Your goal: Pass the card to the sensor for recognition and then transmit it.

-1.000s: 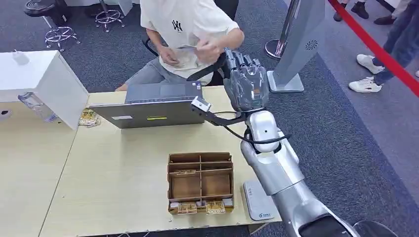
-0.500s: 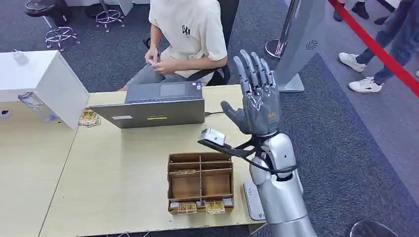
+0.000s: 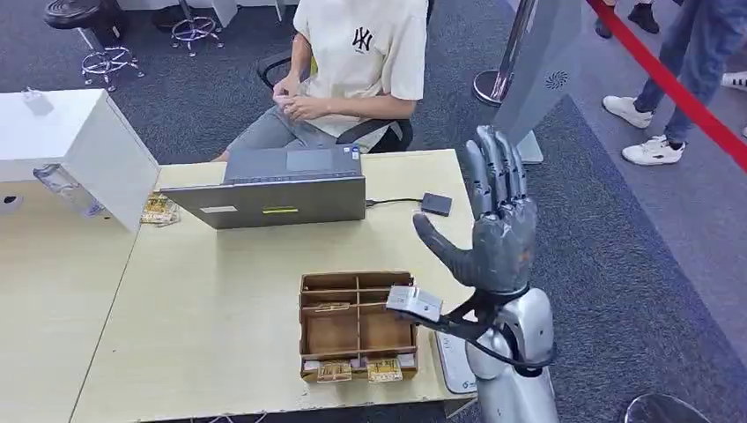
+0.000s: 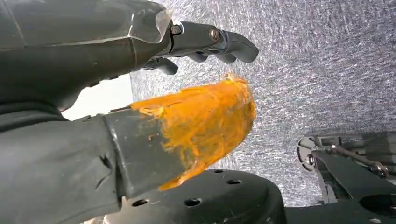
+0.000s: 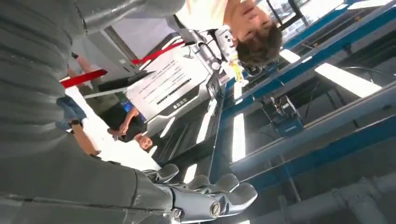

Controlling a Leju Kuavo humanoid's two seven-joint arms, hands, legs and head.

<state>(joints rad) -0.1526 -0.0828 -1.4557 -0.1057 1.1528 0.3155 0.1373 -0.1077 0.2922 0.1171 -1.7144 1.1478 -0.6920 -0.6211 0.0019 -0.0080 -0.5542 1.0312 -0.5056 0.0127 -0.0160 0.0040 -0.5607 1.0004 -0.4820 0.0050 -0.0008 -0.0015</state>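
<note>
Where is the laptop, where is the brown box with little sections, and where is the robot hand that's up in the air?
laptop (image 3: 273, 201): head view, on its grey lid.
brown box (image 3: 304, 328): head view, on its left wall.
right robot hand (image 3: 498, 231): head view, on the middle of the raised hand.

– What carries it all?
– A pale wooden table, with a white box at its far left edge.
– And on it?
– A grey laptop at the back, cabled to a small dark reader. A brown tray sits near the front edge, a white pad just beside it, snack packets left of the laptop.
</note>
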